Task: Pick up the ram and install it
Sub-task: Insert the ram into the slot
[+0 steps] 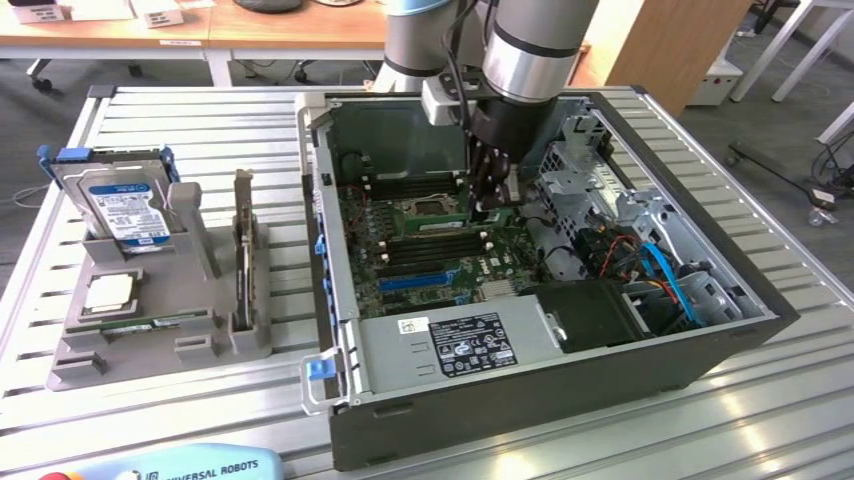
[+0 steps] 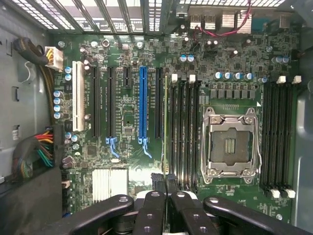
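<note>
The ram (image 2: 166, 122) shows edge-on in the wrist view as a thin green strip running out from between my fingertips. My gripper (image 2: 166, 183) is shut on it, and it lines up with the outermost black memory slot (image 2: 172, 132) beside the blue slot. In the exterior view my gripper (image 1: 485, 205) reaches straight down into the open computer case (image 1: 334, 250), just above the motherboard (image 1: 427, 250) near the CPU socket. Whether the ram touches the slot I cannot tell.
The empty CPU socket (image 2: 230, 144) lies between two banks of memory slots. A grey holder (image 1: 160, 340) outside the case carries a hard drive (image 1: 127, 205), a silver CPU chip (image 1: 110, 290) and a small green board (image 1: 154, 323). Drive cages and cables (image 1: 641, 270) crowd the case's right side.
</note>
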`<state>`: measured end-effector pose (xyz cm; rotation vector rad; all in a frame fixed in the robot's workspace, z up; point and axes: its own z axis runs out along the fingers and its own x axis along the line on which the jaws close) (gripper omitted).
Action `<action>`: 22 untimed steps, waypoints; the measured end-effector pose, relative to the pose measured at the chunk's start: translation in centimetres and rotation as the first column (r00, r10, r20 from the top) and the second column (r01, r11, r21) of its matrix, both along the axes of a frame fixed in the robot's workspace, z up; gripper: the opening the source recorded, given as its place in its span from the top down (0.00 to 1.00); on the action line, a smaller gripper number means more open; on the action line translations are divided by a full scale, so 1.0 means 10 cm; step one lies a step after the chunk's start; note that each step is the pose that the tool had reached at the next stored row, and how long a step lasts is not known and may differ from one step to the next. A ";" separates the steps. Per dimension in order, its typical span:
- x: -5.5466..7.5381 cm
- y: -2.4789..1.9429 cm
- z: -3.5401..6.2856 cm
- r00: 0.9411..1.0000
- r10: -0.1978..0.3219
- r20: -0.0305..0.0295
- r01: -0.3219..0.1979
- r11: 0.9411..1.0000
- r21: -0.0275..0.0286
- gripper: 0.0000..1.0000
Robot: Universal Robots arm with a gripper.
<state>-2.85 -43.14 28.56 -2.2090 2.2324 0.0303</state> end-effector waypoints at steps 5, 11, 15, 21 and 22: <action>0.00 0.000 -0.064 1.000 0.000 0.000 0.000 1.000 0.000 0.88; 0.00 0.010 -0.071 1.000 0.000 0.000 0.000 1.000 0.000 0.88; 0.00 0.056 -0.077 1.000 0.000 0.000 0.000 1.000 0.000 0.88; 0.00 0.108 -0.085 1.000 0.000 0.000 0.000 1.000 0.000 0.88; 0.00 0.111 -0.086 1.000 0.000 0.000 0.000 1.000 0.000 0.88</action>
